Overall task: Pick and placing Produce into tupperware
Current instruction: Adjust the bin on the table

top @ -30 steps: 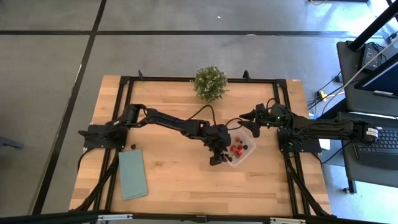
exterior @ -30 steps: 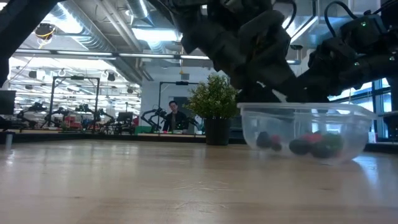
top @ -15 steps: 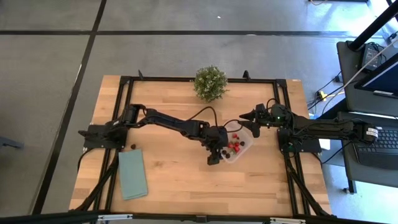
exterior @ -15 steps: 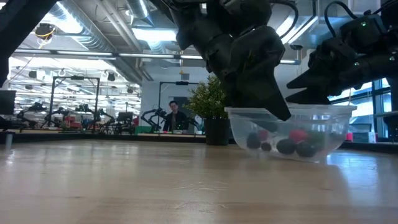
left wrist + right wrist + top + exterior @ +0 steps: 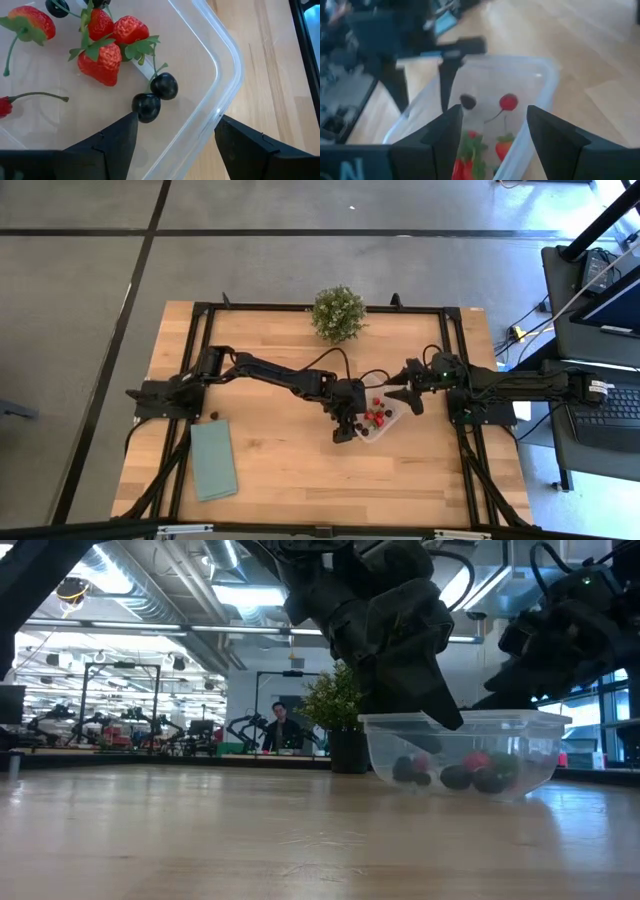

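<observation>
The clear tupperware (image 5: 392, 426) stands right of the table's middle. In it lies the produce: red strawberries (image 5: 100, 55), dark cherries (image 5: 156, 95) and a red cherry (image 5: 508, 101). My left gripper (image 5: 347, 428) is open at the tupperware's left wall, one finger inside and one outside, tipped down. My right gripper (image 5: 411, 401) is open over the tupperware's far right corner and its fingertips look level with the rim (image 5: 540, 720) in the low view. One dark berry (image 5: 213, 415) lies on the wood at the left. My left gripper (image 5: 178, 117) straddles the tupperware's wall near a rounded corner, slanting down from the table's left. The outer fingertip (image 5: 230, 125) lies against the rim (image 5: 220, 107). The inner fingertip (image 5: 127, 125) touches a dark cherry (image 5: 146, 107). The gap is much wider than the wall. The tupperware stands flat on the table.
A bushy potted plant (image 5: 338, 313) stands at the far edge. A flat teal cloth (image 5: 213, 460) lies near the front left. A black frame (image 5: 300, 308) runs round the table. Bare wood lies in front of the tupperware.
The tupperware has slid a little toward the table's left and far side along with my left gripper, which has tipped further down at its wall. My right gripper has swung toward the near edge and down, coming over the tupperware's right end.
</observation>
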### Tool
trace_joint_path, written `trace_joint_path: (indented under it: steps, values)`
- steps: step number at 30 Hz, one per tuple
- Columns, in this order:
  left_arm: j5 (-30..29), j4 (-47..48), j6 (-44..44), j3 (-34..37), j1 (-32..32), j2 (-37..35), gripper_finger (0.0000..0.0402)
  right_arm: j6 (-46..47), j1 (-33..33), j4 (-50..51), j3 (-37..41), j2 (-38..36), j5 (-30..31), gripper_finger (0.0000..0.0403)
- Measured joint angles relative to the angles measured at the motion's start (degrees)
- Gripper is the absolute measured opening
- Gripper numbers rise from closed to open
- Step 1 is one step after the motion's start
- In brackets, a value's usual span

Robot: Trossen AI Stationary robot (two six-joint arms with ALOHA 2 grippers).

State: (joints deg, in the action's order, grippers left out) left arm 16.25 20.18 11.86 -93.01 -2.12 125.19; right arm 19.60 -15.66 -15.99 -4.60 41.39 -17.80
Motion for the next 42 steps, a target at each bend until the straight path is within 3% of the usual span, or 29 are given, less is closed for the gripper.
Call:
trace_joint_path:
  steps: [10,35,42]
  values:
    - [0.4,-0.3,0.4,0.0,0.2,0.0,0.025,-6.7,3.8,6.6,-0.2,-0.1,4.2,0.0226]
    - [0.2,-0.2,-0.5,0.1,0.9,0.1,0.025,-6.2,12.3,10.1,-0.3,-0.1,4.2,0.0226]
    - [0.6,-1.1,-0.2,0.1,1.1,0.1,0.025,-6.5,12.3,12.0,-0.3,-0.1,7.2,0.0226]
